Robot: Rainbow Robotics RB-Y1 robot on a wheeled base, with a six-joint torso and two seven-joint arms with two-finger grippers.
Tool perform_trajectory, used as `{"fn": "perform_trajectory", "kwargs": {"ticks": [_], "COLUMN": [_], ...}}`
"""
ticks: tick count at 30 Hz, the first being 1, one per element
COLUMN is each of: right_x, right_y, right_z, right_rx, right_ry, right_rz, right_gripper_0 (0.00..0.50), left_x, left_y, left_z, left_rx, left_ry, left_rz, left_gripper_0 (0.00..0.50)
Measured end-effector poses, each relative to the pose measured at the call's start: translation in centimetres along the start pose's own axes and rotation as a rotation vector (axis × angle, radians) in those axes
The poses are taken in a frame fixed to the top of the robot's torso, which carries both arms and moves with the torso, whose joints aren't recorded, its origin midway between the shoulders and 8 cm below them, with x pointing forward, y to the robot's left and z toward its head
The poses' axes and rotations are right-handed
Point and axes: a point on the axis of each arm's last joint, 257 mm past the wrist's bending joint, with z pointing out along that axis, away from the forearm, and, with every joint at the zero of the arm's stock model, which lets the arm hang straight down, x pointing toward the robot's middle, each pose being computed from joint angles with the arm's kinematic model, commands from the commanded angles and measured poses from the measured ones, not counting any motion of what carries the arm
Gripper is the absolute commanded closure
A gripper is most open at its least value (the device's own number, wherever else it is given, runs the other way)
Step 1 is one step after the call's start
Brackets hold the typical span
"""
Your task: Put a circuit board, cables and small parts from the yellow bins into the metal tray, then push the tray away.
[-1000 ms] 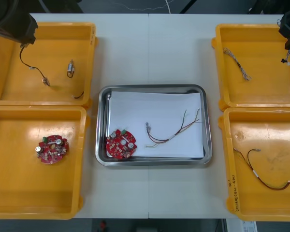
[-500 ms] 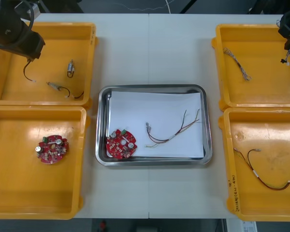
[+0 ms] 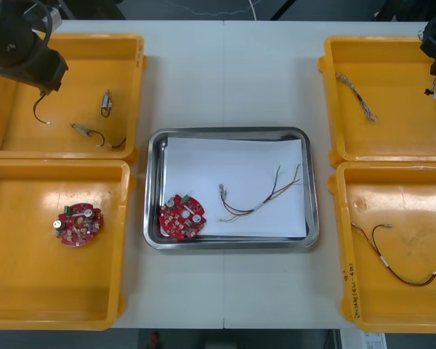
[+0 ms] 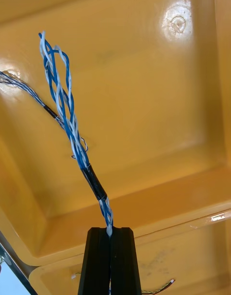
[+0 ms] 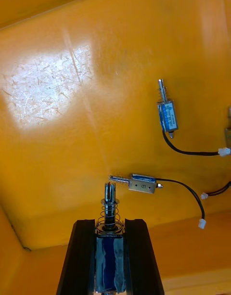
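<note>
The metal tray (image 3: 231,132) lies in the middle of the table (image 3: 225,73). Inside it I see a red circuit board (image 3: 182,216) at the near left corner and a red and yellow cable (image 3: 258,196) beside it. My left gripper (image 5: 110,224), over the far left yellow bin (image 3: 80,38), pinches a small metal part (image 5: 110,259). My right gripper (image 4: 110,230), over the far right yellow bin (image 3: 378,41), pinches a twisted blue and white cable (image 4: 67,109).
</note>
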Motion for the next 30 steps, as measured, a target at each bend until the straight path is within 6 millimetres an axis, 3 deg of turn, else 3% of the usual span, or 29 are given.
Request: {"fn": "perform_trajectory", "kwargs": {"ticks": [11, 22, 30], "right_x": [0.0, 0.0, 0.0], "right_y": [-0.2, -0.1, -0.1], "right_z": [0.0, 0.0, 0.0], "right_rx": [0.006, 0.006, 0.003], "right_ry": [-0.001, -0.001, -0.002], "right_rz": [0.002, 0.002, 0.001], "right_gripper_0": [0.5, 0.5, 0.5], "left_x": [-0.7, -1.3, -1.0], "left_y": [-2.0, -7.3, -12.2], "left_z": [-2.9, -4.3, -3.9], "left_rx": [0.021, 0.091, 0.113], "left_ry": [-0.022, -0.049, -0.033], "left_rz": [0.062, 0.144, -0.051], "left_gripper_0": [0.5, 0.5, 0.499]}}
